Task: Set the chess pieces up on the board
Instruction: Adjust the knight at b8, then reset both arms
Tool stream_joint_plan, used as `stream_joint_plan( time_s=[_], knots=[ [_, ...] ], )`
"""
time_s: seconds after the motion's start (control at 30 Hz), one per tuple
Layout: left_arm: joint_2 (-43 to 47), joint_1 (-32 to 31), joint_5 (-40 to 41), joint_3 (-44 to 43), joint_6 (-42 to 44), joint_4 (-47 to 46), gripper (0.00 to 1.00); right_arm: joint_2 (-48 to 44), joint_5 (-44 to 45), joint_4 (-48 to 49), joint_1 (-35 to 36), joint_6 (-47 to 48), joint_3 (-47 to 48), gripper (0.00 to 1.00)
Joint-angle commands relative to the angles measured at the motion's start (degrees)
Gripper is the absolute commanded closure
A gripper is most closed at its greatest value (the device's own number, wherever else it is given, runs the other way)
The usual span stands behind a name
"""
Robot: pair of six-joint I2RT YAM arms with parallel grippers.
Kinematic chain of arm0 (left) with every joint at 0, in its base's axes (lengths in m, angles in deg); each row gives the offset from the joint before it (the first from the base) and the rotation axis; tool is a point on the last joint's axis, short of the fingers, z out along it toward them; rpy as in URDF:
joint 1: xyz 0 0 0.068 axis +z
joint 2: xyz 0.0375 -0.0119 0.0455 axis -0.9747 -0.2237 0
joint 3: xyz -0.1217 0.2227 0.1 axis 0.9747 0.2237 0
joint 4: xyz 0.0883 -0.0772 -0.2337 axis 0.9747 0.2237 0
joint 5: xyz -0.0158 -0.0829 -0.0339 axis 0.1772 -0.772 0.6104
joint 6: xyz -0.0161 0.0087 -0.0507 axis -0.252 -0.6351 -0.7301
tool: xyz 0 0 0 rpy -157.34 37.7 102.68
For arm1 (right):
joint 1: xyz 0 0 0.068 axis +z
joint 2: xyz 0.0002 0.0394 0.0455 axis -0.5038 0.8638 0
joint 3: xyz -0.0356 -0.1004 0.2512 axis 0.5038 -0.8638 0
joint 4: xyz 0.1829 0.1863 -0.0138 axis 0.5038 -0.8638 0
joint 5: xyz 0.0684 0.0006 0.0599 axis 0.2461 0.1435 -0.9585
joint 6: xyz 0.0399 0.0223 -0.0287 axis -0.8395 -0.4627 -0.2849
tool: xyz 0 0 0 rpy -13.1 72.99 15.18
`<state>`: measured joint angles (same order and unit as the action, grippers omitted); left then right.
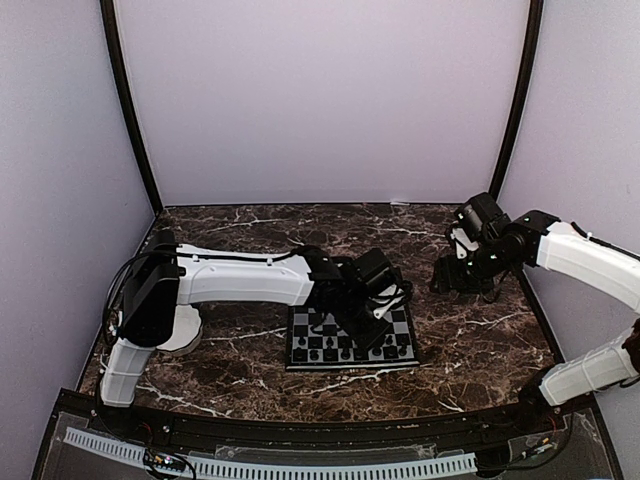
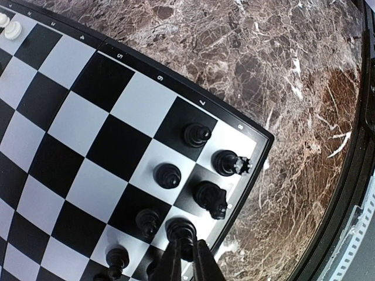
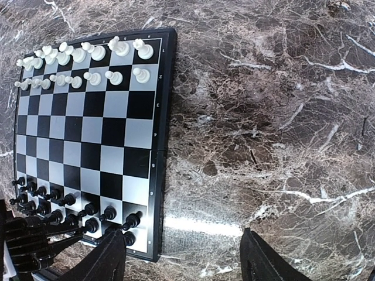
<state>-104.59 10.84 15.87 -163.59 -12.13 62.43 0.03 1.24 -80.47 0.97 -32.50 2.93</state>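
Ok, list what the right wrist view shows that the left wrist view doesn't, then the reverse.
Only right wrist: the whole board, both full rows of white pieces at its far end, and the right tool open over the marble tabletop. Only left wrist: a close look at the left tool pinched on a black piece near the board's corner. Both: the black pieces on checked squares, and the marble tabletop.

Board [image 3: 111,126] w/ black & pale grey checks, thin black border. White pieces [image 3: 95,52] upper left, black pieces [image 3: 109,212] lower left. Table [image 3: 263,117]: dark brown marble, white veins.
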Motion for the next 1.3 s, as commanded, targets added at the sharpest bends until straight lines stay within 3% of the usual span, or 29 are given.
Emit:
stream_joint_plan(
  time_s=[0.0,0.37,0.47,0.53,0.6,0.67,0.83,0.97,1.27],
  knots=[
    [2.22,-0.38,0.18,0.78,0.72,2.96,0.87,0.10,-0.18,1.36,-0.36,0.28,0.01,0.32],
    [6.80,-0.56,0.85,0.75,4.59,1.75,0.78,0.21,1.30,0.23,-0.47,2.23,3.83,0.31],
    [10.45,-0.39,4.48,1.32,6.20,1.97,0.77,-0.43,0.75,1.44,-0.46,4.52,7.78,0.30],
    [13.96,0.30,8.41,2.70,6.96,1.72,0.76,-1.45,2.12,3.33,-0.54,6.09,10.65,0.24],
    [18.18,1.99,11.75,4.69,6.23,0.69,0.72,-1.69,4.10,4.97,-0.63,7.90,13.79,0.11],
    [22.09,4.80,14.74,5.84,3.27,1.16,0.62,-1.37,5.81,6.52,-0.64,10.40,16.82,0.02],
    [27.83,13.98,18.01,3.44,-3.84,6.41,0.39,0.75,13.80,7.68,-0.64,11.06,23.02,0.01],
    [30.85,17.99,22.22,2.22,-2.73,9.35,0.23,0.96,17.21,7.53,-0.64,11.30,26.67,0.01],
    [33.57,20.66,26.11,6.00,-3.85,9.18,0.02,-1.99,17.18,11.89,-0.64,14.71,25.68,0.01]
  ],
)
